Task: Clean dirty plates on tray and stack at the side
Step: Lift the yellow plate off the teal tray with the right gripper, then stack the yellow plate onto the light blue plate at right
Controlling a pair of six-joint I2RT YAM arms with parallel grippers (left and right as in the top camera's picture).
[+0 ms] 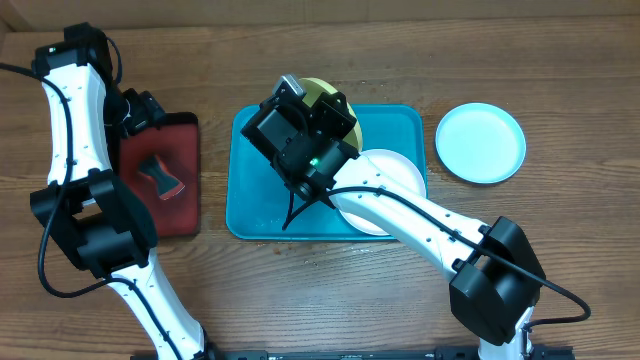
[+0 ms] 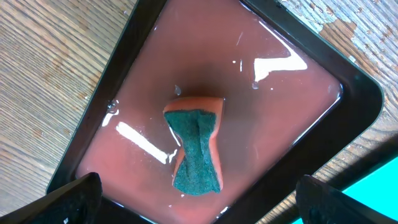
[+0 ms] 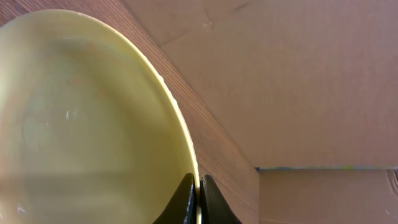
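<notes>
Yellow-green plate [image 3: 93, 124] rim pinched in right end effector [image 3: 198, 186], over teal tray [image 1: 255, 205]

No legible text, labels or numbers anywhere.

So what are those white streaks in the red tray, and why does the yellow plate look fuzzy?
Left wrist view: the streaks are glare from lights on the shiny, seemingly wet red tray around the sponge, itself sharp. Right wrist view: the yellow-green plate sits so close to the lens that it looks soft, the right gripper pinching its rim.
</notes>
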